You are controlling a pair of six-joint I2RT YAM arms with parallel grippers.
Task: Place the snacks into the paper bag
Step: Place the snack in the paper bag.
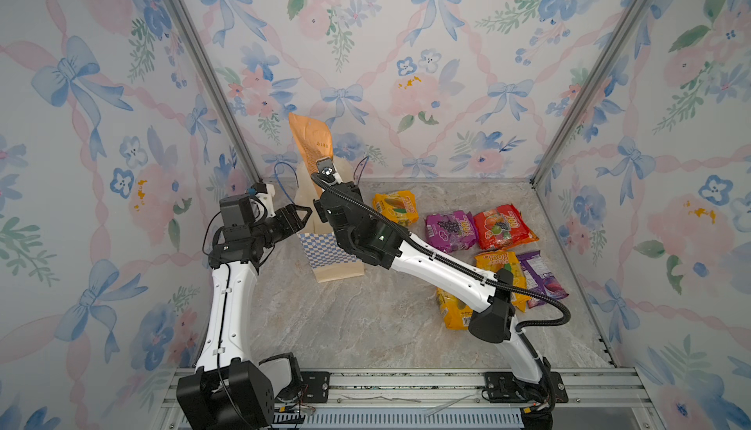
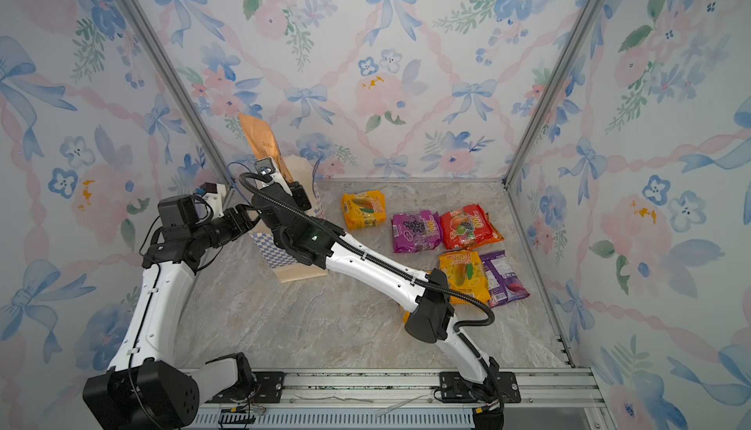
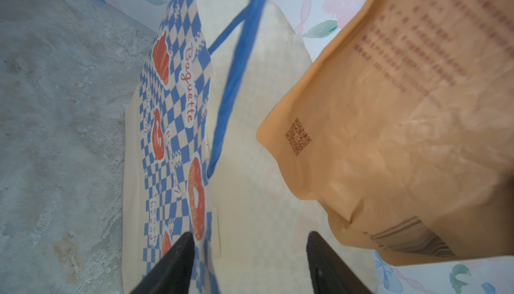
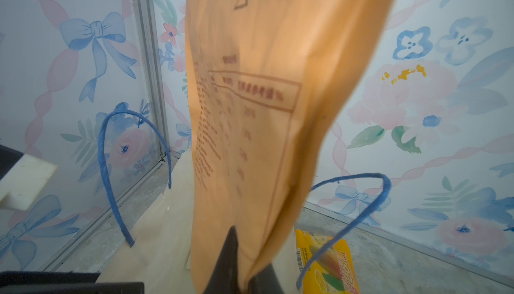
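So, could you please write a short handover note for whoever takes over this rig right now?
Left gripper: open, at the rim of the paper bag.
Right gripper: shut on the orange pouch, held upright over the bag's mouth.
Done: no snack seen inside yet.
Left: drop the pouch in, then six on the table: far yellow pack, purple pack, red pack, middle yellow pack, purple packet, near yellow pack.

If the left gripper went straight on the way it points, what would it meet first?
Probably the paper bag: its wall's top edge runs between the fingers of the open left gripper, with the blue cord handle next along that line. The orange pouch lies close beside it; depth unclear.
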